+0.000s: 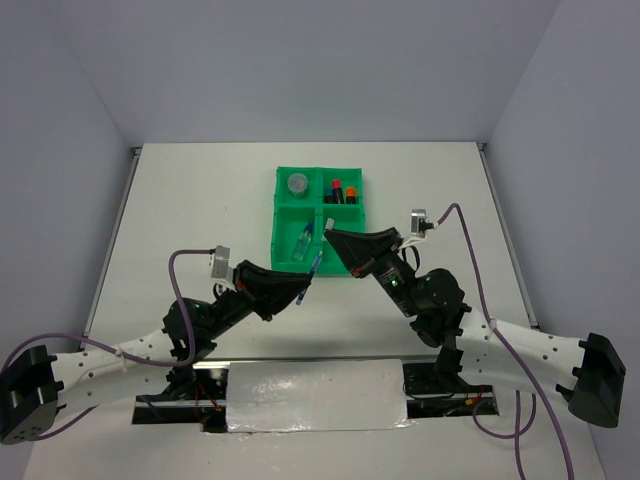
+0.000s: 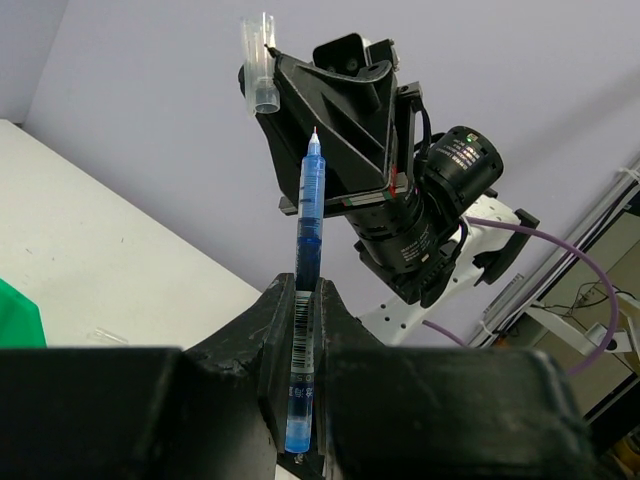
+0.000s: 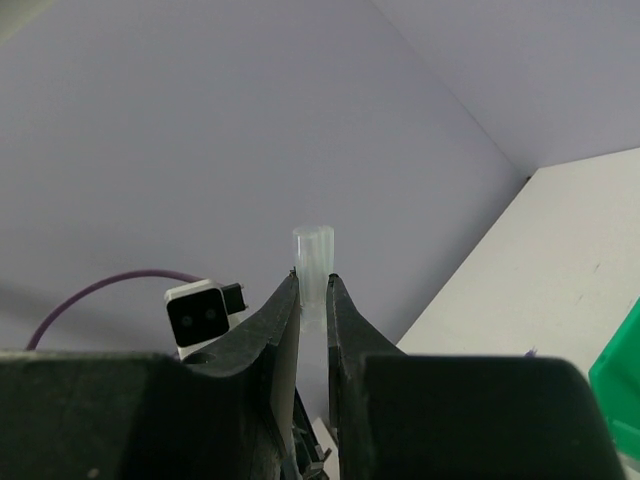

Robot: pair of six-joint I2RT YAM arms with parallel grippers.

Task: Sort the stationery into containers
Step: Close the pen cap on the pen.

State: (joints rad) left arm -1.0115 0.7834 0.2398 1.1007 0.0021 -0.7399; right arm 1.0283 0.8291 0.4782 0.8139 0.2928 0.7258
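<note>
"Fingers (image 2: 275,330) of the left end effector (image 2: 308,300) filled the bottom of its wrist view. What were they doing?"

"They were clamped on a blue pen (image 2: 310,220), gripping it low on the barrel, over the barcode label. The pen stood nearly upright between them, with its bare white tip pointing up."

"So it was uncapped. Where was the cap?"

"In the right end effector (image 3: 312,285). Its two fingers were pinched on a clear cap (image 3: 312,262), with the cap's end poking out past the fingertips."

"Did the pen tip and the cap touch?"

"No. From the left wrist the cap sat up and to the left of the tip, close by but apart."

"Where was all this on the bench (image 1: 200,200)?"

"Both end effectors were raised off it and met at the near side of the green tray (image 1: 275,215). From above, the pen crossed the tray's near rim beside the near left compartment."

"What did the tray hold?"

"A grey disc (image 1: 297,184) lay in the far left compartment and red-capped markers (image 1: 338,188) in the far right. A clear bottle (image 1: 304,242) lay in the near left one. I couldn't tell about the near right one, because the right end effector covered most of it."
</note>
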